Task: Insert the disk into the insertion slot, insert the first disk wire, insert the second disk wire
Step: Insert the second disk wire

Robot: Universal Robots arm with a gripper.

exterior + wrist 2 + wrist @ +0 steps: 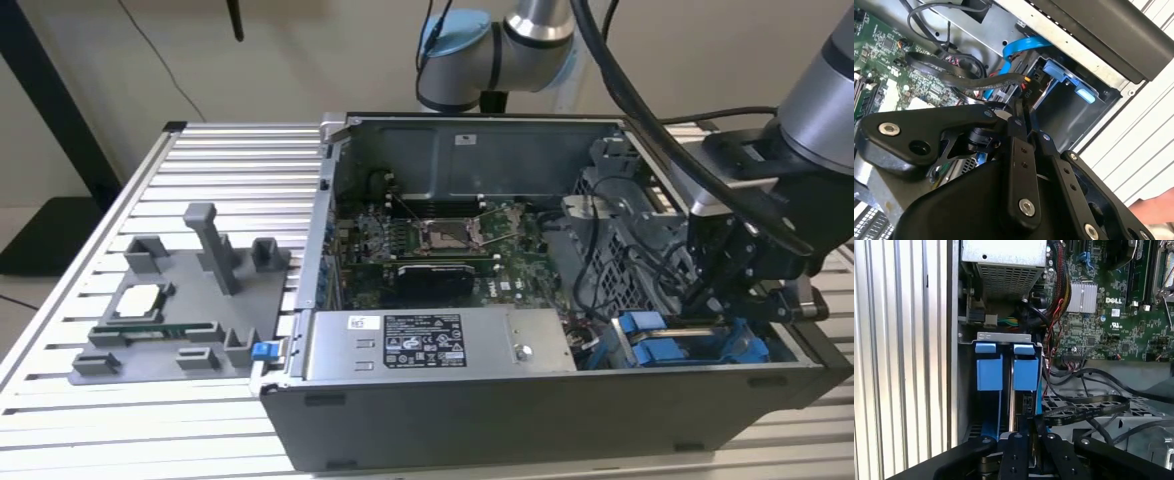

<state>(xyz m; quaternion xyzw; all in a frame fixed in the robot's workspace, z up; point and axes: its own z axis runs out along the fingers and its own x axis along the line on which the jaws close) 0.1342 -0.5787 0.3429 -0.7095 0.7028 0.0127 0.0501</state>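
Black robot gripper [1026, 432], fingers pinched together on a thin black cable end [1004, 79], reaches into the grey sheet-metal drive cage [1004, 336] — beside two blue carrier fronts — apparently plugging a disk wire.

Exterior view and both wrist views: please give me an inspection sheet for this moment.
Surface: ribbed aluminium table carrying an open computer case.
Job's things: insertion slot sits in the case's corner by the power-supply box; two blue carrier fronts stand side by side in it. Which one holds the disk cannot be told.
Clutter: grey fixture tray with small parts, at the exterior view's left.
Grippers: claw is down in the case at the slot, fingers together around a dark cable connector.
Cables: black flat cable loops beside the claw; blue cable runs along the case wall.
Surroundings: plain wall, black stand.
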